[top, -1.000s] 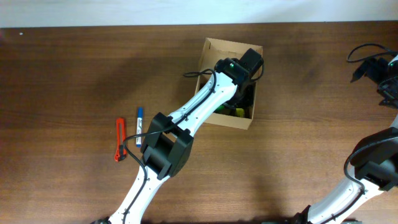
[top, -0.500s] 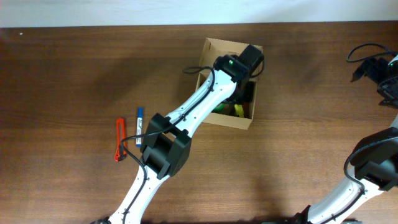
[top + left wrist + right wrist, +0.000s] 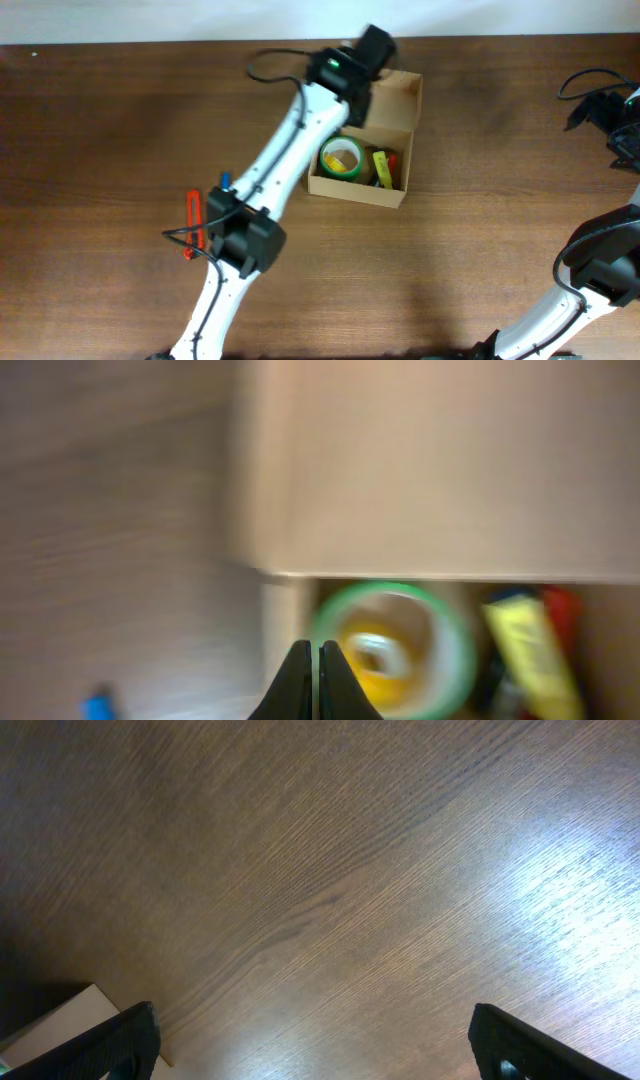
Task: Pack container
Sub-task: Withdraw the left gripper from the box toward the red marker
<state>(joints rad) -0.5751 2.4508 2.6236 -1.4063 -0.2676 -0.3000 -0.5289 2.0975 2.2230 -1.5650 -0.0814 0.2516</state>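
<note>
Overhead: left arm (image 3: 290,140) has lifted out of the box (image 3: 398,195). A second ago its wrist was down inside; now it hangs over the box's far-left corner. Contents are exposed: tape roll (image 3: 342,158) with a yellow item (image 3: 383,168) just beside it. Reads as drop-off done. Cutter (image 3: 193,222) and pen (image 3: 225,182) lie on the bench (image 3: 100,120) left of the box, well apart from it, so packing looks part done, with those two likely next. Box sits mid-bench, top open. Left wrist: left gripper (image 3: 317,652) is fully closed, jaws touching, nothing between them. It hangs above the tape roll (image 3: 395,650), clear of it. Frame is motion-blurred, and I can't tell whether the tan panel of the box (image 3: 430,470) is flap or floor. Right wrist: right gripper (image 3: 312,1015) is spread wide and empty over bare bench (image 3: 330,870), parked at the right, well away from the box.
</note>
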